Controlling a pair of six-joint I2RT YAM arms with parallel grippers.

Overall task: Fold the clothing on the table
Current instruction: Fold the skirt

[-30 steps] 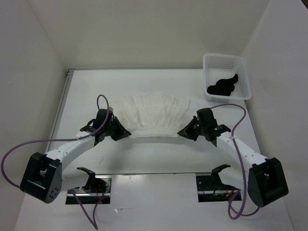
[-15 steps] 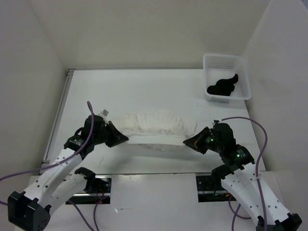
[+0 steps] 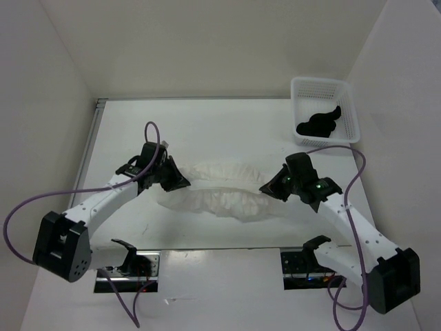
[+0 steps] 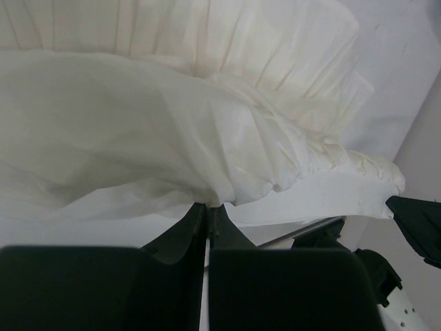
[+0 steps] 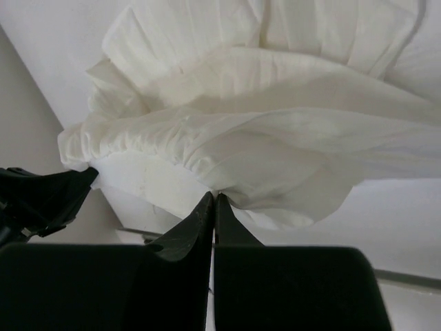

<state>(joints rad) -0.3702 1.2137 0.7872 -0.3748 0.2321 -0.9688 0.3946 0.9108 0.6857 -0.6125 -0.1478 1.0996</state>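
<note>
Where the clothing [image 3: 222, 195] lies: across the middle of the table [image 3: 207, 124], strung between the two grippers, with its middle hanging in a wrinkled white band toward the near edge
Left gripper [image 3: 183, 183]: clamped tight on the left end of the clothing; in the left wrist view its two black fingers [image 4: 180, 231] meet on a pinched fold of the thin fabric
Right gripper [image 3: 264, 187]: closed hard on the right end; the right wrist view shows its fingers [image 5: 187, 227] pressed together with cloth caught at their tips
Fabric: pleated and crinkly, doubled over itself, one layer draped above another
Contact with the table: cannot tell whether the hanging middle touches the surface
Arms: both angled inward from their bases at the near edge
Basket [image 3: 348, 110]: white mesh, at the far right of the table, well apart from the clothing
Black cloth [image 3: 318, 124]: lying inside the basket
</note>
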